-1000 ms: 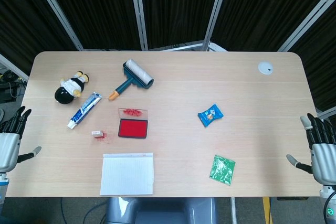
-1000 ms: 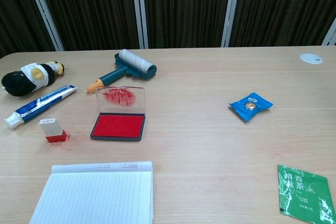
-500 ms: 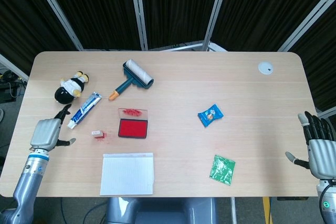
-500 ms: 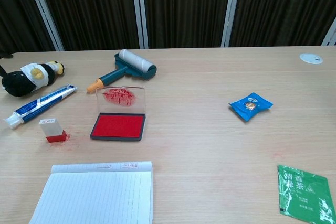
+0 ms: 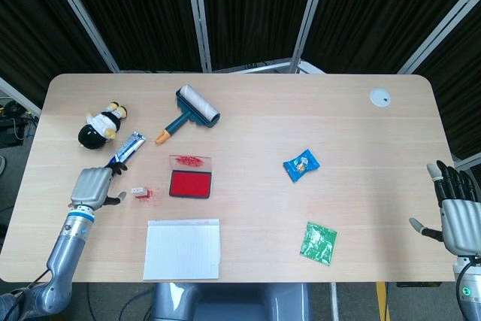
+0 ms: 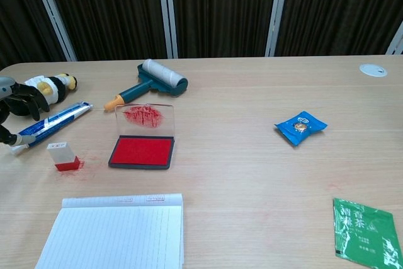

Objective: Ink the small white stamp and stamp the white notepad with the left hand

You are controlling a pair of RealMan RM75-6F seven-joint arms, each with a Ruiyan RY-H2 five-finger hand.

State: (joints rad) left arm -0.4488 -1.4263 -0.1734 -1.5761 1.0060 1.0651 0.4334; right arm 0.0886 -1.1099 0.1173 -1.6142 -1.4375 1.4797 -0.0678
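Note:
The small white stamp (image 5: pixel 138 192) (image 6: pixel 62 155) stands upright on the table, its base red, in a smudge of red ink. Right of it lies the open red ink pad (image 5: pixel 190 183) (image 6: pixel 142 151) with its clear lid tipped up. The white notepad (image 5: pixel 183 249) (image 6: pixel 113 233) lies at the near edge. My left hand (image 5: pixel 92 186) (image 6: pixel 15 105) hovers just left of the stamp, fingers apart, holding nothing, over the toothpaste tube's near end. My right hand (image 5: pixel 458 213) hangs open off the table's right edge.
A toothpaste tube (image 5: pixel 122 155) (image 6: pixel 53 123) and a penguin plush (image 5: pixel 101 123) (image 6: pixel 47 87) lie behind the left hand. A lint roller (image 5: pixel 189 110) (image 6: pixel 151 80), blue snack packet (image 5: pixel 301 164) (image 6: pixel 300 126), green sachet (image 5: pixel 319 243) (image 6: pixel 366 228) and white disc (image 5: pixel 380 97) sit elsewhere.
My left hand has come in from the table's left edge toward the right, now close beside the stamp. The right hand has barely moved.

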